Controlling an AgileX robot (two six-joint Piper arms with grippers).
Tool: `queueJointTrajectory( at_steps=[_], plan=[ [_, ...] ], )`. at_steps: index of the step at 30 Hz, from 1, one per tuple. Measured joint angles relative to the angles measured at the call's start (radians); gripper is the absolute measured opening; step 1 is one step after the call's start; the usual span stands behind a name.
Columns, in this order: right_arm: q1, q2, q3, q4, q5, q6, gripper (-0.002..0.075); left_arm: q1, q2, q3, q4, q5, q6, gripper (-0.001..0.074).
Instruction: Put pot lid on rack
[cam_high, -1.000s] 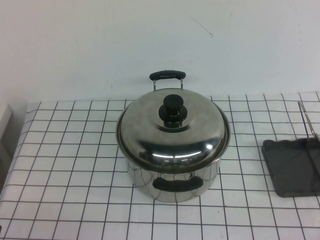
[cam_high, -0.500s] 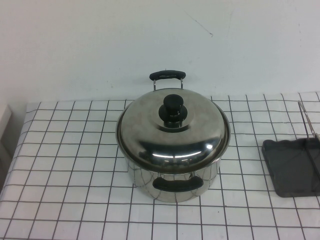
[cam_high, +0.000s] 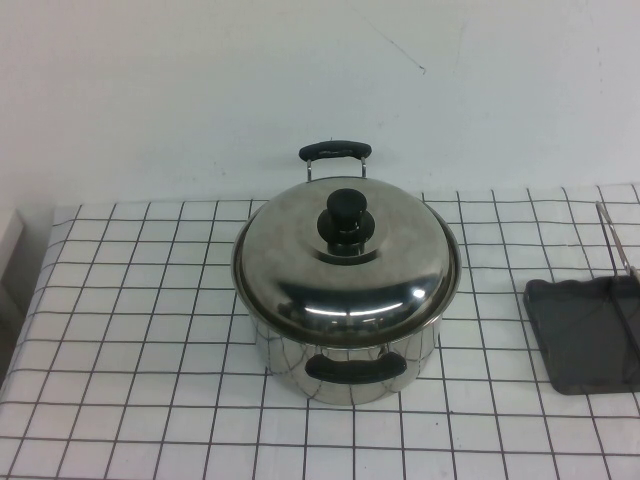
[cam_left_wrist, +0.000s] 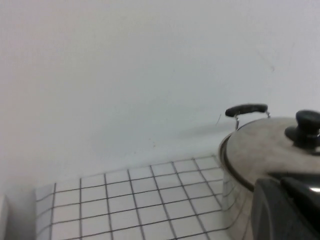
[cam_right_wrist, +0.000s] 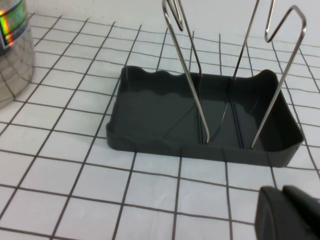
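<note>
Pot lid (cam_high: 346, 262) sits on steel pot (cam_high: 345, 360), untouched. Rack (cam_right_wrist: 200, 117) waits nearby. Left gripper (cam_left_wrist: 287, 207), right gripper (cam_right_wrist: 290, 212) low, probably closed, holding nothing.

The pot lid (cam_high: 346, 262) sits on the pot (cam_high: 345, 360) at the middle of the table (cam_high: 130, 330). The rack (cam_high: 585, 335) lies on the table well apart to the pot's right, at the table's right edge.
</note>
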Motion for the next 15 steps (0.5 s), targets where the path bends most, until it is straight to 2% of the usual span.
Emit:
queueJointTrajectory(
  at_steps=[4,10,15],
  plan=[
    [0.000,0.000,0.000,0.000,0.000,0.000,-0.0003,0.000,0.178,-0.112,-0.023,0.043,0.231,-0.0003],
    [0.000,0.000,0.000,0.000,0.000,0.000,-0.0003,-0.002,0.486,-0.290,-0.301,0.253,0.714,-0.0003],
    [0.000,0.000,0.000,0.000,0.000,0.000,-0.0003,-0.065,0.656,-0.378,-0.479,0.263,0.910,-0.0003]
  ],
)
